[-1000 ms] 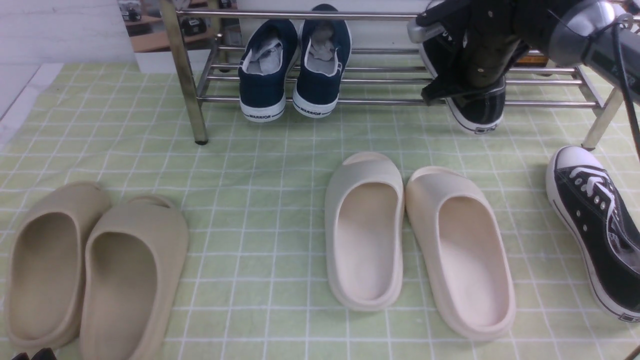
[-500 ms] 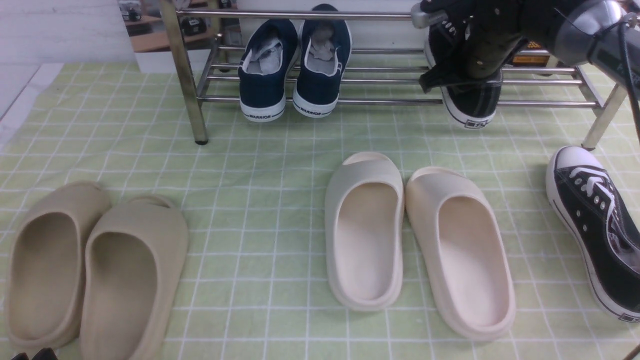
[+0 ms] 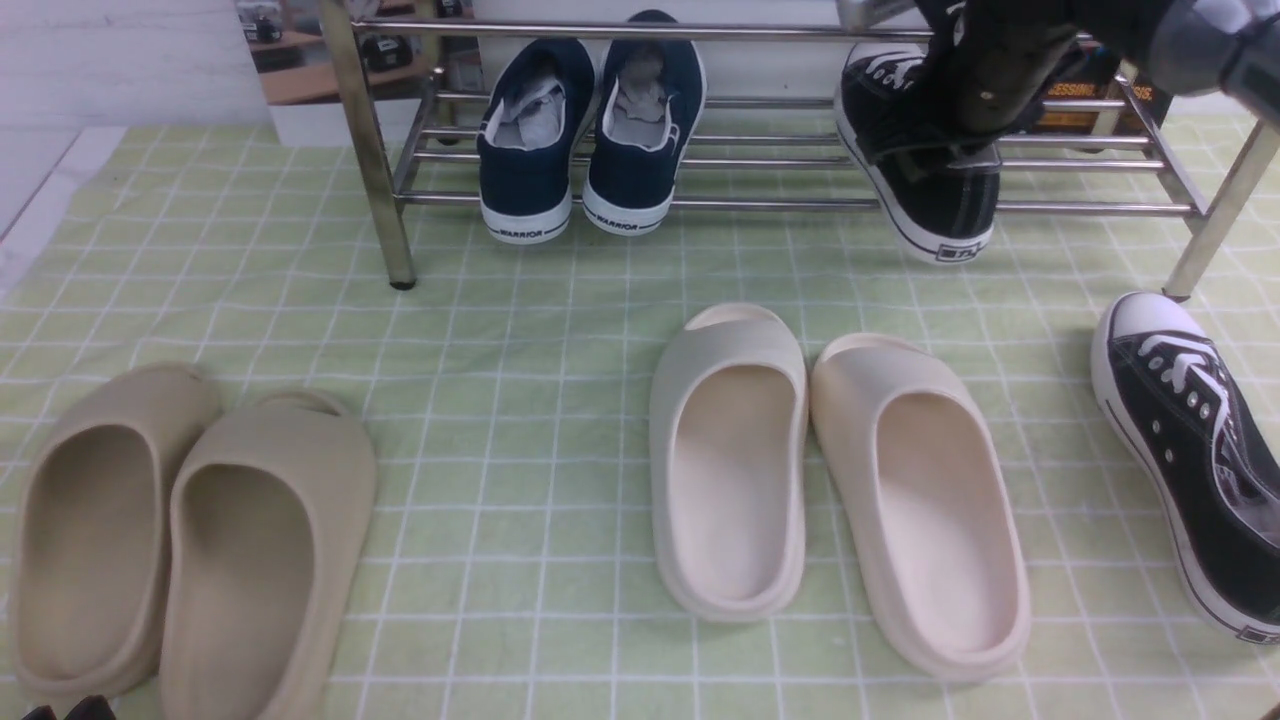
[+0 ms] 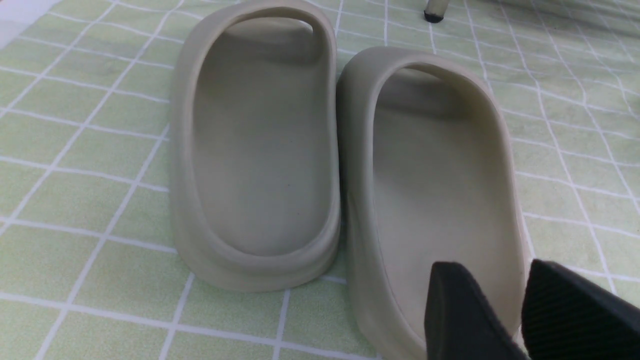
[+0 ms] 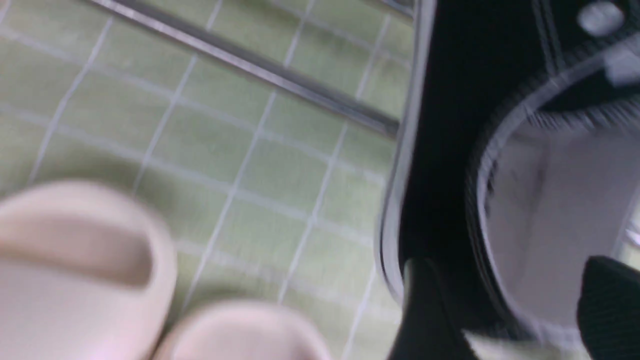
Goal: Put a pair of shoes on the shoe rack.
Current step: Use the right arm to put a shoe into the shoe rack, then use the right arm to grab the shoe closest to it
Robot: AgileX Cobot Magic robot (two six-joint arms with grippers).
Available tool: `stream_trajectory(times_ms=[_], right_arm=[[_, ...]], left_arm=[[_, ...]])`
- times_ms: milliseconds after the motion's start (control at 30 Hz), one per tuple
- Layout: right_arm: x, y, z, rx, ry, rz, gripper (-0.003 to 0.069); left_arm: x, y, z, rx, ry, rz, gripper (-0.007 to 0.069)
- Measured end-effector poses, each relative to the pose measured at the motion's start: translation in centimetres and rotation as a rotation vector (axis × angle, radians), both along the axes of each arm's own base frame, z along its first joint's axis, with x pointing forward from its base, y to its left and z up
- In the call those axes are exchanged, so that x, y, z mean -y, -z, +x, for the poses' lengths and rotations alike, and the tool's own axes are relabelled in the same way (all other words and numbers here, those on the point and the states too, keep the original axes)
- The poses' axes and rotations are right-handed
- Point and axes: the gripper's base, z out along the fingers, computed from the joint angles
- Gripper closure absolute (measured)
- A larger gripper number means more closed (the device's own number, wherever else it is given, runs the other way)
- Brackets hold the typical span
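Observation:
One black sneaker lies on the silver shoe rack at its right end, toe toward the back and heel over the front bar. My right gripper is at its heel with the jaws apart. In the blurred right wrist view one finger is outside the sneaker's black side wall and the other is over its grey lining, the gripper not pinching. The second black sneaker lies on the mat at the right edge. My left gripper is open and empty over a beige slide.
Navy WARRIOR sneakers sit on the rack's left half. A beige slide pair lies front left and a cream pair in the middle of the green checked mat. The rack's right leg stands near the loose sneaker.
My right gripper has opened at the tilted sneaker on the rack bars; more of its laces now show, and the arm has risen. The left arm has not moved.

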Motion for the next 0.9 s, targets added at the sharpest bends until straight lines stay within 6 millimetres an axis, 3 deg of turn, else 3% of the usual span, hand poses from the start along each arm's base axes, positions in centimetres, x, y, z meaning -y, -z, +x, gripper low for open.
stream_trajectory(times_ms=[200, 333, 433, 633, 667, 700, 767, 800, 833, 900], right_arm=[[1.3, -5.1, -3.8, -0.004, -0.03, -0.028, 0.019], [2.3, -5.7, -5.7, -0.032, -0.015, -0.019, 0.0192], [3.5, -4.9, -7.9, -0.103, 0.009, -0.006, 0.0198], [7.5, 0.2, -12.1, -0.328, 0.106, -0.009, 0.0207], [8.9, 2.4, -13.2, -0.411, 0.148, -0.005, 0.0207], [8.9, 2.6, -13.4, -0.419, 0.148, -0.005, 0.0207], [10.3, 5.6, -14.6, -0.493, 0.204, 0.009, 0.0207], [10.4, 5.8, -14.8, -0.501, 0.207, 0.008, 0.0207], [10.7, 7.6, -15.5, -0.526, 0.216, 0.006, 0.0207], [10.7, 8.9, -16.0, -0.538, 0.217, 0.007, 0.0207]], left_arm=[[0.0, 0.0, 0.0, 0.0, 0.0, 0.0, 0.0406], [0.0, 0.0, 0.0, 0.0, 0.0, 0.0, 0.0403], [0.0, 0.0, 0.0, 0.0, 0.0, 0.0, 0.04], [0.0, 0.0, 0.0, 0.0, 0.0, 0.0, 0.0396], [0.0, 0.0, 0.0, 0.0, 0.0, 0.0, 0.0396], [0.0, 0.0, 0.0, 0.0, 0.0, 0.0, 0.0396], [0.0, 0.0, 0.0, 0.0, 0.0, 0.0, 0.0396], [0.0, 0.0, 0.0, 0.0, 0.0, 0.0, 0.0396], [0.0, 0.0, 0.0, 0.0, 0.0, 0.0, 0.0393], [0.0, 0.0, 0.0, 0.0, 0.0, 0.0, 0.0391]])
